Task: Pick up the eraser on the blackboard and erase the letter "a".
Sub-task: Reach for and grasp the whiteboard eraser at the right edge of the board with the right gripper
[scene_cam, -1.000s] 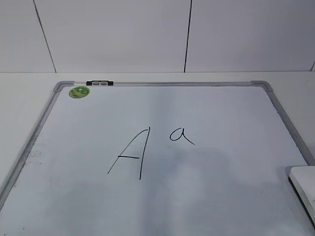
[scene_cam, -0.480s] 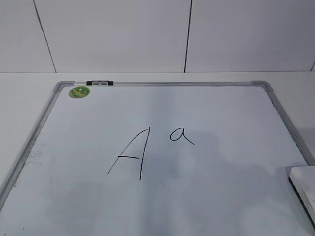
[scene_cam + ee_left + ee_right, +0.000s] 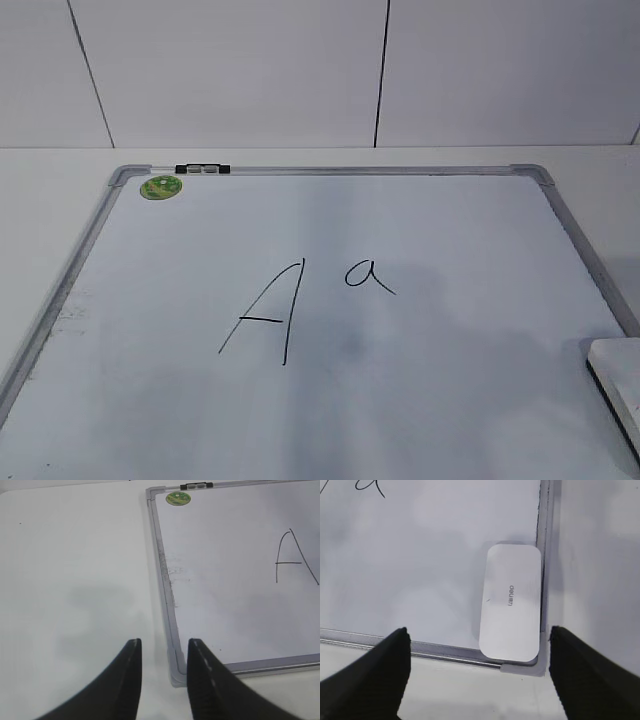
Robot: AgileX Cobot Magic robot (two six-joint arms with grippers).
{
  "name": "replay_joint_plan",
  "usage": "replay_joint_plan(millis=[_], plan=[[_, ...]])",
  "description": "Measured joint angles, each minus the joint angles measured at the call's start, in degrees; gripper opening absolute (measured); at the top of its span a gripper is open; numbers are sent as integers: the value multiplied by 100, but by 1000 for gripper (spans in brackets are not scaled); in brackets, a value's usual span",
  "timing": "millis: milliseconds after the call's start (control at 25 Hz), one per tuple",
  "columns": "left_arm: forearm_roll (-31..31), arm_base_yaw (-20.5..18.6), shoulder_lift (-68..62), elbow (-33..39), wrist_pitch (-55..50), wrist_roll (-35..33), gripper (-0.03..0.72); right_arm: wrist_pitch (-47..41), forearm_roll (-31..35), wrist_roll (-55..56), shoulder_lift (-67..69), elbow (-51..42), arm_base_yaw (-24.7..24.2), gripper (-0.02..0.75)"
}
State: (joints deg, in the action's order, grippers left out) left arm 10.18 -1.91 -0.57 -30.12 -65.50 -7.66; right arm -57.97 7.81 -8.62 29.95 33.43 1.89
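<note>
Right below the right gripper [image 3: 477,672], a bit toward its right finger, sits the eraser [image 3: 511,601], tucked into the near right corner of the blackboard [image 3: 430,555]. Its long axis runs away from the gripper, so the wide-open jaws straddle its narrow width. The left gripper [image 3: 164,675], partly open and empty, hangs over the opposite corner, so the right arm's clearly nearer.
</note>
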Motion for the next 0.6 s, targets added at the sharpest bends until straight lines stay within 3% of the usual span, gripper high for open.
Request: replay_joint_plan(millis=[600], plan=[[0,0,0,0,0,0,235,-366,276,94,1708,97,0,664]])
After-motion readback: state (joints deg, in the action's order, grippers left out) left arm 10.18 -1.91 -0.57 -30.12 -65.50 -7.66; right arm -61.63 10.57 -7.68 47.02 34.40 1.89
